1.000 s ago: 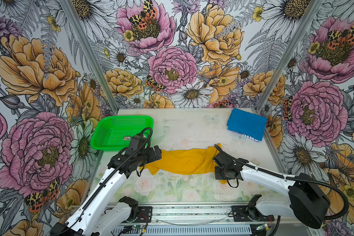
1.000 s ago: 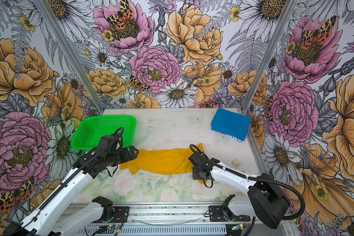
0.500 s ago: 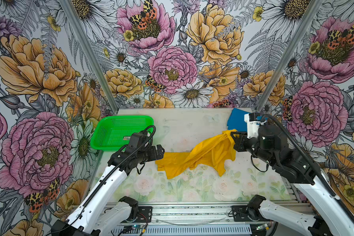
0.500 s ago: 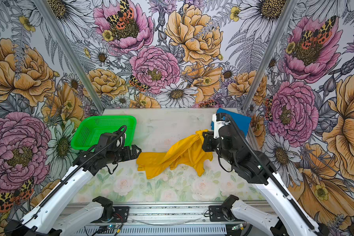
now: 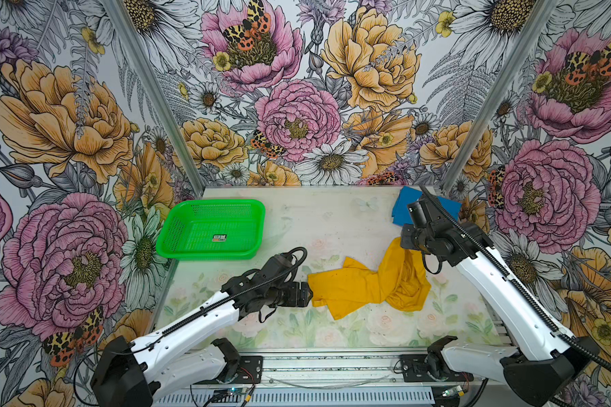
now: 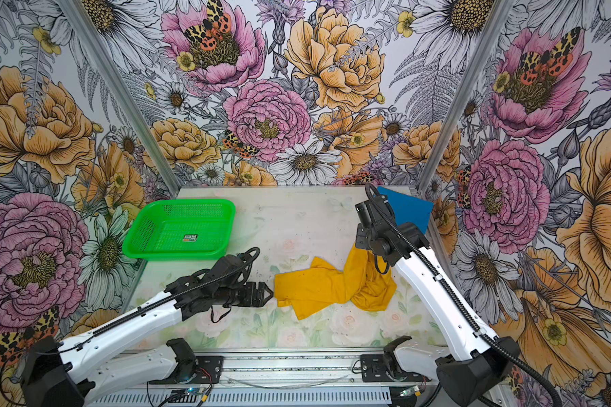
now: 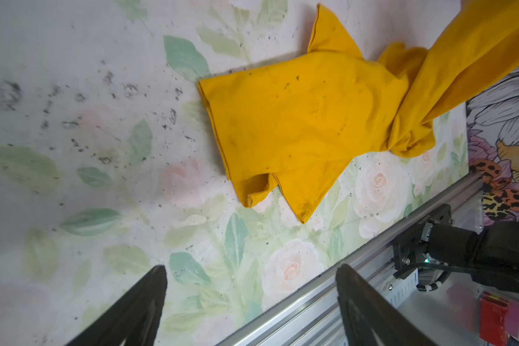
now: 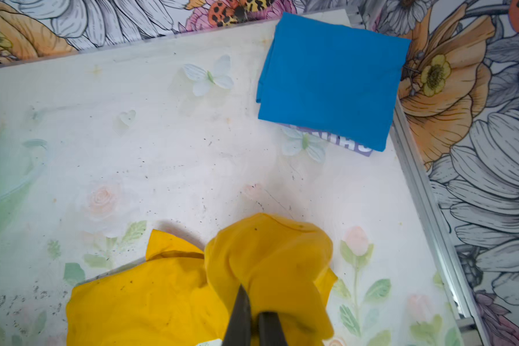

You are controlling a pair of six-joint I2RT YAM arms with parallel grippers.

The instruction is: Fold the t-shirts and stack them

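My right gripper (image 8: 253,314) clamps raised end of mustard-yellow t-shirt (image 5: 360,287); left gripper (image 7: 250,269) spread wide just beside it.

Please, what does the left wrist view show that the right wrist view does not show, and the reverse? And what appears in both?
Only the left wrist view: the left hand, open and holding nothing, and the metal rail along the edge of the table. Only the right wrist view: the folded blue shirt, with white lettering at one edge, and the right hand, shut on the yellow shirt. Both: the yellow shirt, crumpled and partly lifted, and the flower-printed table.
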